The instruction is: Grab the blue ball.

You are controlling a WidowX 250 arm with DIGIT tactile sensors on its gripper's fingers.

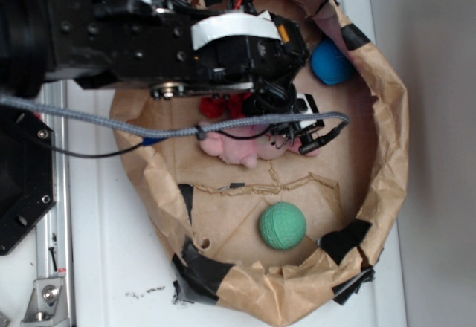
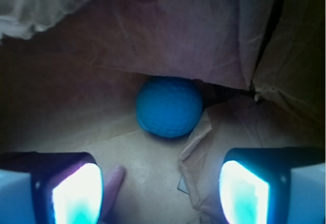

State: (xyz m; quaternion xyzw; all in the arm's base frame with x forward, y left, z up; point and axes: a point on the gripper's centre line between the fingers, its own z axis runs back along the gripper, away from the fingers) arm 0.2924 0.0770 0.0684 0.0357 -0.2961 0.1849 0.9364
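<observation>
The blue ball (image 1: 331, 62) (image 2: 169, 107) rests against the inner wall of the brown paper bowl (image 1: 387, 156) at its upper right. In the wrist view it lies ahead of my gripper (image 2: 160, 193), centred between the two glowing pads (image 2: 76, 193), with bare paper floor between. Nothing sits between the pads, and they stand wide apart. In the exterior view my gripper (image 1: 297, 115) hovers over the pink bunny (image 1: 242, 147), left of and below the ball.
A green dimpled ball (image 1: 282, 226) lies at the bowl's lower middle. A red wrinkly wad (image 1: 223, 106) shows under the arm. Black tape patches (image 1: 346, 239) mark the paper rim. A grey cable (image 1: 111, 122) crosses the bowl. A pink bunny ear (image 2: 113, 180) pokes beside the left pad.
</observation>
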